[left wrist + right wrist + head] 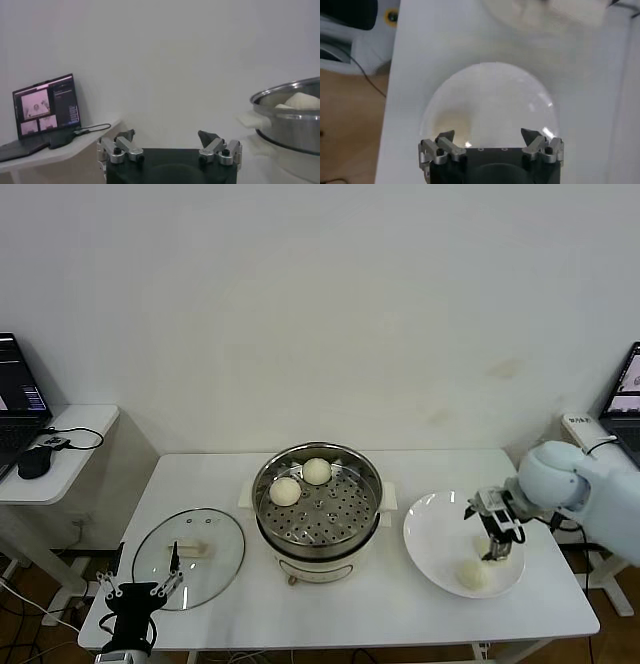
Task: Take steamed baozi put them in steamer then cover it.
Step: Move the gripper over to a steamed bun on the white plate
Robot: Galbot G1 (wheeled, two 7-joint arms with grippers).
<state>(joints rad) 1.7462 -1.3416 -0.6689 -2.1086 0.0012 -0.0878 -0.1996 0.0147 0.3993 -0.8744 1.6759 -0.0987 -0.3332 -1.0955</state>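
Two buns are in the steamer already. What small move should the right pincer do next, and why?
Probably lower the right pincer, which is open over the white plate, onto the bun just below it and close. Two buns already sit in the steamer, and the glass lid lies on the table beside it. The left pincer waits open by that lid.

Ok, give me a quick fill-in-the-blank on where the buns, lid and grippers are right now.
1. The steamer holds ___ baozi.
2. The cover lies on the table to the steamer's ___.
3. The right gripper hangs open over the ___, which holds two baozi.
4. The left gripper, near the cover, is ___.

Missing: two; left; plate; open
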